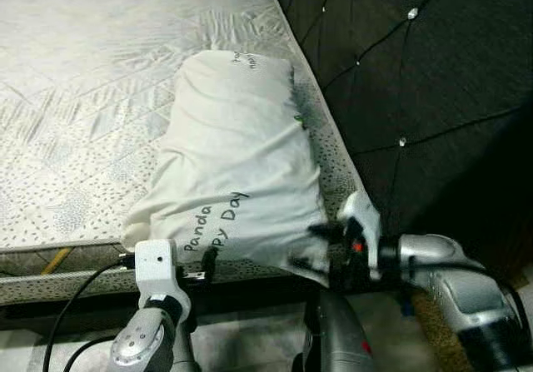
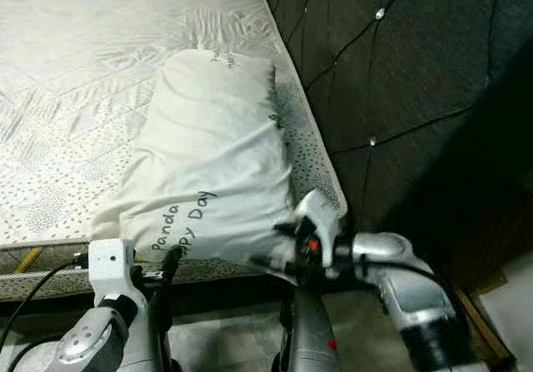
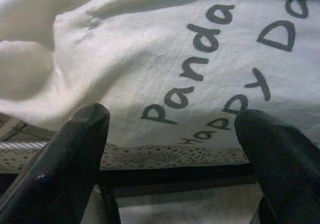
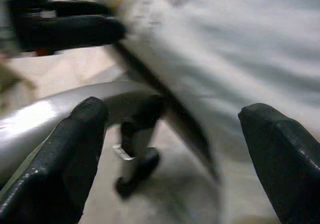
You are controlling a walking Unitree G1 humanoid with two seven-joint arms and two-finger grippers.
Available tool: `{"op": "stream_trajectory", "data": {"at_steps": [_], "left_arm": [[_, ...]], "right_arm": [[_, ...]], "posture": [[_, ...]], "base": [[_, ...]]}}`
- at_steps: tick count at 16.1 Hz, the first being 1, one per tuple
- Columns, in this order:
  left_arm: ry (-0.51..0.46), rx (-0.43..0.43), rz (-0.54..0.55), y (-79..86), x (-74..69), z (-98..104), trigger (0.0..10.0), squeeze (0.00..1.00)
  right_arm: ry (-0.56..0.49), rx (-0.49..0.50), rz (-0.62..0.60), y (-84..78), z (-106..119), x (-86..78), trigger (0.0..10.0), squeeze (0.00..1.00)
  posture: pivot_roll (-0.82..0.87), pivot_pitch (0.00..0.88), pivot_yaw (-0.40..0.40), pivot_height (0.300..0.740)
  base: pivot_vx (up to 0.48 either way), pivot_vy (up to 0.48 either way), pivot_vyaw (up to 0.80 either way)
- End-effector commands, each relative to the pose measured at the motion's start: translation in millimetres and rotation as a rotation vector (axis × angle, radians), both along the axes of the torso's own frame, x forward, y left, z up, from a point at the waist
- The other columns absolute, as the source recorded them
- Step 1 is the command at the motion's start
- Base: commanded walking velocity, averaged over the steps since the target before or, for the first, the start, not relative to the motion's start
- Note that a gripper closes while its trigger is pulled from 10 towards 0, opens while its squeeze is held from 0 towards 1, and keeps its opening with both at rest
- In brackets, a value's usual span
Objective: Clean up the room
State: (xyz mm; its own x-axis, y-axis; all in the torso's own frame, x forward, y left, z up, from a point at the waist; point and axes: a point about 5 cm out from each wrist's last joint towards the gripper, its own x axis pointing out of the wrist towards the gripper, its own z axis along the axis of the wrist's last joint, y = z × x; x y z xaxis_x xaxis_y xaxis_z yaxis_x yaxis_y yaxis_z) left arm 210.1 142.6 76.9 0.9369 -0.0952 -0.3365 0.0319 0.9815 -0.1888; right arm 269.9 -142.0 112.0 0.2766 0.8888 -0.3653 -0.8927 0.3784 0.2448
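The bare patterned mattress point(image 1: 92, 106) lay against a dark tufted headboard point(image 1: 416, 81). A white pillow point(image 1: 233, 164) printed "Panda Happy Day" lay along the mattress's headboard edge, its lettered end overhanging the near edge. The left gripper point(image 3: 170, 134) sat just short of that end, jaws wide and empty. The right gripper point(image 4: 175, 134) hovered at the pillow's near corner by the headboard, jaws wide too.
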Motion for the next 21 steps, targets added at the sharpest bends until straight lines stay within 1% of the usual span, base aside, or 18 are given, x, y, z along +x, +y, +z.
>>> {"op": "stream_trajectory", "data": {"at_steps": [1,2,3,4,5,7,9,10,13,15,16,17,19,20,21], "left_arm": [[0.039,-0.014,-0.03,-2.6,-0.1,-8.0,10.0,0.0],[0.044,-0.02,-0.055,-3.3,3.6,-11.7,10.0,0.0],[0.044,-0.016,-0.064,-2.9,7.1,-14.5,10.0,0.0],[0.046,-0.02,-0.065,-1.4,10.7,-16.1,10.0,0.0],[0.051,-0.017,-0.066,0.2,14.4,-18.3,10.0,0.0],[0.046,-0.001,-0.057,4.2,21.2,-21.1,10.0,0.0],[0.024,0.012,-0.031,8.1,29.4,-21.5,10.0,0.0],[0.01,0.011,-0.026,7.7,36.2,-21.1,10.0,0.0],[0.003,0.02,-0.017,8.7,46.2,-23.7,10.0,0.0],[-0.003,0.033,0.0,13.9,54.6,-25.7,10.0,0.0],[-0.01,0.042,0.009,18.0,61.2,-26.7,10.0,0.0],[-0.014,0.049,0.018,20.3,64.6,-26.9,10.0,0.0],[-0.022,0.061,0.041,28.6,74.9,-27.3,10.0,0.0],[-0.024,0.072,0.052,33.7,80.1,-27.6,10.0,0.0],[-0.033,0.077,0.058,36.9,83.9,-27.1,10.0,0.0]], "right_arm": [[0.046,0.002,0.072,7.2,-4.2,-11.4,10.0,0.0],[0.058,0.003,0.103,14.4,-8.8,-17.9,10.0,0.0],[0.065,0.015,0.078,20.0,-11.8,-17.9,10.0,0.0],[0.073,0.025,0.081,26.3,-12.1,-20.1,10.0,0.0],[0.061,0.025,0.066,32.4,-13.4,-20.4,10.0,0.0],[0.036,0.048,-0.029,44.6,-15.5,-15.5,10.0,0.0],[0.006,0.077,-0.092,58.0,-17.5,-13.7,10.0,0.0],[-0.01,0.079,-0.125,65.5,-19.8,-12.8,10.0,0.0],[0.0,0.079,-0.129,75.5,-23.9,-16.4,10.0,0.0],[0.002,0.072,-0.133,83.5,-26.0,-17.6,10.0,0.0],[-0.016,0.05,-0.15,90.4,-28.5,-17.1,10.0,0.0],[-0.026,0.038,-0.165,93.5,-29.9,-16.4,10.0,0.0],[-0.056,0.029,-0.215,104.7,-30.1,-12.7,10.0,0.0],[-0.103,0.007,-0.261,110.0,-30.1,-6.4,10.0,0.0],[-0.124,-0.003,-0.295,113.3,-30.3,-1.0,10.0,0.0]], "posture": [[-0.03,0.114,-0.057,0.565],[-0.04,0.115,-0.058,0.565],[-0.04,0.115,-0.058,0.565],[-0.04,0.118,-0.059,0.565],[-0.04,0.119,-0.06,0.565],[-0.05,0.121,-0.061,0.565],[-0.05,0.122,-0.065,0.565],[-0.05,0.124,-0.065,0.565],[-0.05,0.125,-0.072,0.565],[-0.06,0.127,-0.076,0.565],[-0.06,0.127,-0.077,0.565],[-0.06,0.126,-0.079,0.565],[-0.06,0.126,-0.081,0.565],[-0.06,0.128,-0.081,0.565],[-0.06,0.126,-0.082,0.565]], "base": [[0.0,0.0,0.0],[0.0,0.0,0.0],[0.0,0.0,0.0],[0.0,0.0,0.0],[0.0,0.0,0.0],[0.0,0.0,0.0],[0.0,0.0,0.0],[0.0,0.0,0.0],[0.0,0.0,0.0],[0.0,0.0,0.0],[0.0,0.0,0.0],[0.0,0.0,0.0],[0.0,0.0,0.0],[0.0,0.0,0.0],[0.0,0.0,0.0]]}}
